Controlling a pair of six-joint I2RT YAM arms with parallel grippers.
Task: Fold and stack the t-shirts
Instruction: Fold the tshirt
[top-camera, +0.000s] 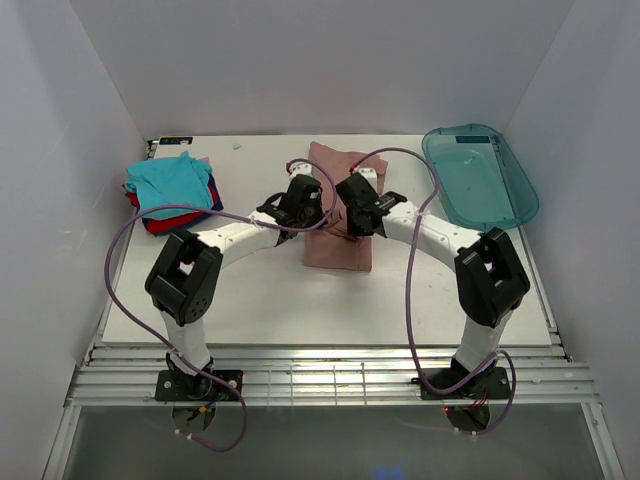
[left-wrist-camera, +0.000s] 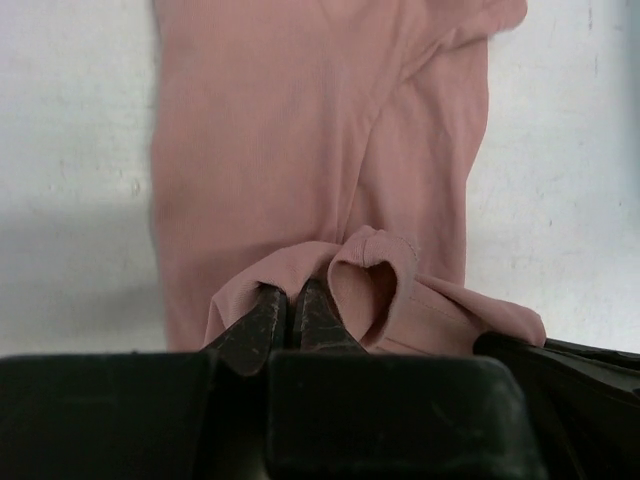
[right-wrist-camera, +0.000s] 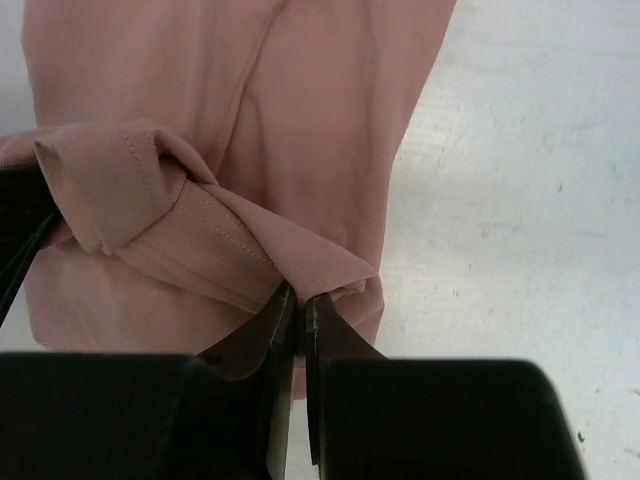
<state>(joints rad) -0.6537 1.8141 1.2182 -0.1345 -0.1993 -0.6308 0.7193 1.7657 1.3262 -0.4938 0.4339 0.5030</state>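
Translucent blue-green tray (top-camera: 482, 178) at the white table's (top-camera: 260, 300) far-right corner.

- The dusty-pink t-shirt (left-wrist-camera: 270, 150) lies flat on the white worktop (left-wrist-camera: 70, 150), reaching to the far edge of view.
- The dark fingers (left-wrist-camera: 262, 325) of the left gripper (left-wrist-camera: 290, 303) press together on a bunched fold of its near hem.
- The pinched cloth curls into a loop just to their right.

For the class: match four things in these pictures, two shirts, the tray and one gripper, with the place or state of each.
1 pink t-shirt
2 teal t-shirt
3 plastic tray
4 left gripper

A far right corner
B shut on cloth
C atop the folded stack, far left
D centre, folded narrow

Pairs: 1-D, 2-C, 3-A, 4-B
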